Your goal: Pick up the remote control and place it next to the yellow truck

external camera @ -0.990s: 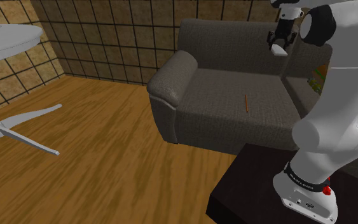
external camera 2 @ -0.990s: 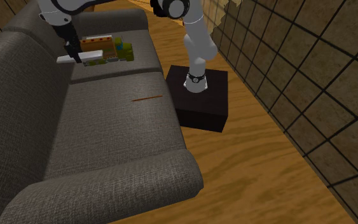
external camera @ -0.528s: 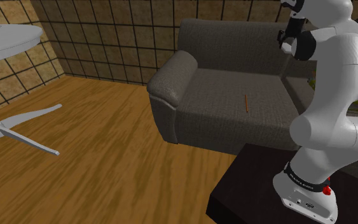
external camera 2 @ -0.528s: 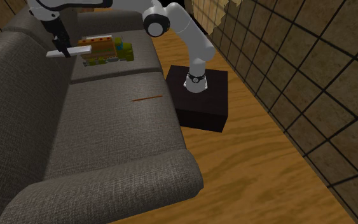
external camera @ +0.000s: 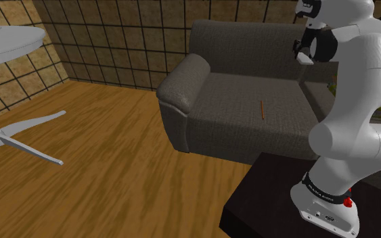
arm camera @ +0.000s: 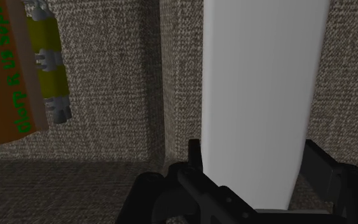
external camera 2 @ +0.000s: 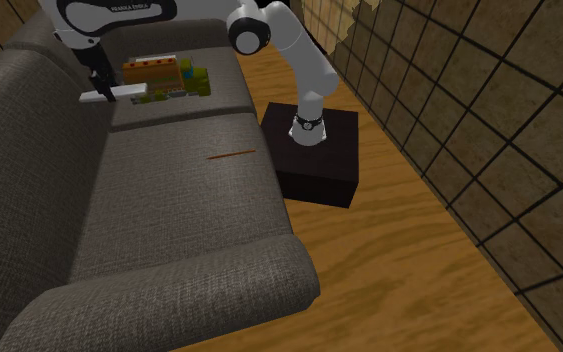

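Note:
My gripper [external camera 2: 97,82] is shut on a plain white, flat remote control [external camera 2: 107,96], holding it just above the grey sofa's far seat cushion, close to the backrest. In the wrist view the black fingers [arm camera: 193,159] clasp the remote [arm camera: 260,89] by its long sides. The yellow-green truck [external camera 2: 174,80] with grey wheels lies on the same cushion, with an orange box on it. It is a short way from the remote, on the side away from the backrest. Seen from the wrist, the truck [arm camera: 47,70] lies beyond a seam beside the remote. From the shoulder, the gripper [external camera: 304,53] is high by the backrest.
A thin brown stick [external camera 2: 231,154] lies on the sofa's near cushion [external camera 2: 169,190]. My black stand [external camera 2: 319,150] sits on the wood floor against the sofa front. A white round table [external camera: 6,40] with a star base stands at the shoulder view's left. Tiled walls surround the room.
The arm has lowered its elbow a little. The held remote has shifted a little toward the backrest and come lower beside the truck. The grip has stayed shut.

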### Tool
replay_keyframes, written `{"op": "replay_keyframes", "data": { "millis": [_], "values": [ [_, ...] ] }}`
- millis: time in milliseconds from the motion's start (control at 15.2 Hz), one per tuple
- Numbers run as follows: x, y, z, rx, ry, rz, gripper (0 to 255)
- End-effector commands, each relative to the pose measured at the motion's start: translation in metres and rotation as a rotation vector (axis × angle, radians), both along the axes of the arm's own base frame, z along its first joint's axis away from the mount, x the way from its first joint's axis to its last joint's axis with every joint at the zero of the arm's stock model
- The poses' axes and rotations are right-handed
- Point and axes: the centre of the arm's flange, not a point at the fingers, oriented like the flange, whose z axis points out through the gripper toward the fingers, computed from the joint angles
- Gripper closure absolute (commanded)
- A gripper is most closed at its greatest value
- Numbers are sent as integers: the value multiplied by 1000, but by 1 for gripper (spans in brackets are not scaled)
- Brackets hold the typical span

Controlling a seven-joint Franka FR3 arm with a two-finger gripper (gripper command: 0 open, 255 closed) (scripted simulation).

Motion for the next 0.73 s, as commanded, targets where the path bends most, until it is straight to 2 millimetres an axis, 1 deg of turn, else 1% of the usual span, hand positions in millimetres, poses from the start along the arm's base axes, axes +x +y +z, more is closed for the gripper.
{"op": "replay_keyframes", "data": {
  "millis": [0,660],
  "values": [
    [-1,0,-10,-1,0,0,255],
    [-1,0,-63,-1,0,0,255]
  ]
}}
